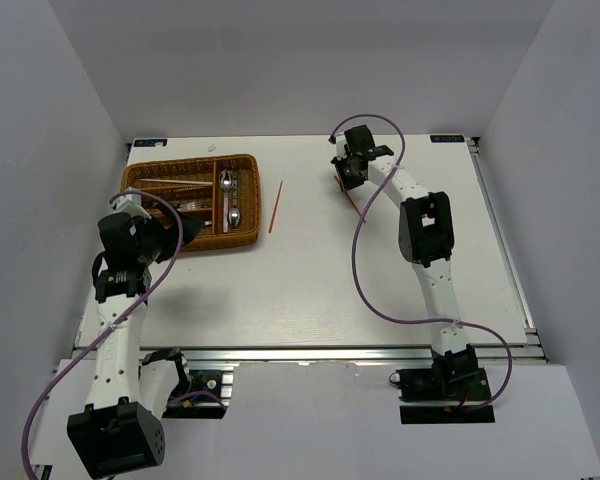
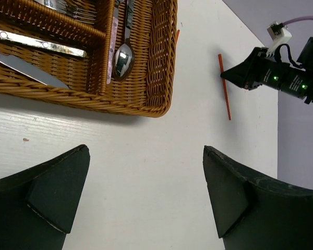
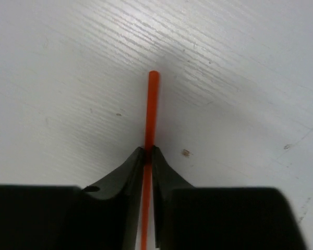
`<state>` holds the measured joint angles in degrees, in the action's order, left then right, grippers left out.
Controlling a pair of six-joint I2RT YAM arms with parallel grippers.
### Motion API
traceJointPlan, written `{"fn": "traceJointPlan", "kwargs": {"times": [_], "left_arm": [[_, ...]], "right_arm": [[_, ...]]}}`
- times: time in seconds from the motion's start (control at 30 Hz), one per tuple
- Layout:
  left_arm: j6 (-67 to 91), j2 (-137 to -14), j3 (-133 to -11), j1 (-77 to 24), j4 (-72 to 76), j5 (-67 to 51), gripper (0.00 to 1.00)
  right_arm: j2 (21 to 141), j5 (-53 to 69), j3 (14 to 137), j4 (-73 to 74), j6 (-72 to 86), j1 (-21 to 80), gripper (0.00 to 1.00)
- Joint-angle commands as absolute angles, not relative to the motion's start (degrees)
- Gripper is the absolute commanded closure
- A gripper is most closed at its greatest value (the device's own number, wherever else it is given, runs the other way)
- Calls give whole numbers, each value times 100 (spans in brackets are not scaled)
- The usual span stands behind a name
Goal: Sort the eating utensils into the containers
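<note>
The brown wicker tray (image 1: 242,241) lies at the far left and holds several utensils, among them a silver spoon (image 2: 123,58), a knife (image 2: 37,44) and a pink-handled piece (image 2: 112,49). One red-orange chopstick (image 1: 275,206) lies on the table just right of the tray. My right gripper (image 1: 348,180) is down at the table, shut on a second red-orange chopstick (image 3: 152,104), which sticks out past the fingertips (image 3: 138,156). It also shows in the left wrist view (image 2: 225,91). My left gripper (image 2: 146,152) is open and empty, above the table near the tray's (image 2: 161,62) front right corner.
White walls close in the table on the left, back and right. An aluminium rail (image 1: 310,350) runs along the near edge. The right arm's purple cable (image 1: 365,270) loops over the table's right half.
</note>
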<state>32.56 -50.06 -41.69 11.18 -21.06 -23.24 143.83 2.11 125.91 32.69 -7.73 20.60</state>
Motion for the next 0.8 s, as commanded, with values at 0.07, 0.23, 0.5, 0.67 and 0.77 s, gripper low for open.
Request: {"fn": "traceJointPlan", "kwargs": {"times": [0.07, 0.23, 0.5, 0.67, 0.77], "left_arm": [[3146, -4878, -4201, 1107, -2189, -2478, 2], [3575, -4922, -4009, 1029, -1628, -2961, 2], [4473, -5624, -3691, -1352, 569, -2057, 2], [5387, -6335, -3350, -2037, 3262, -2557, 2], [5265, -6617, -3515, -2389, 3471, -2575, 2]], "right_arm": [[14836, 317, 12701, 3990, -861, 2100, 100], [14363, 570, 12044, 3771, -616, 2066, 100], [11341, 1666, 9302, 1988, 895, 2030, 100], [9646, 3890, 7105, -254, 2054, 2030, 100], [9012, 4771, 5918, -1855, 3284, 2153, 100]]}}
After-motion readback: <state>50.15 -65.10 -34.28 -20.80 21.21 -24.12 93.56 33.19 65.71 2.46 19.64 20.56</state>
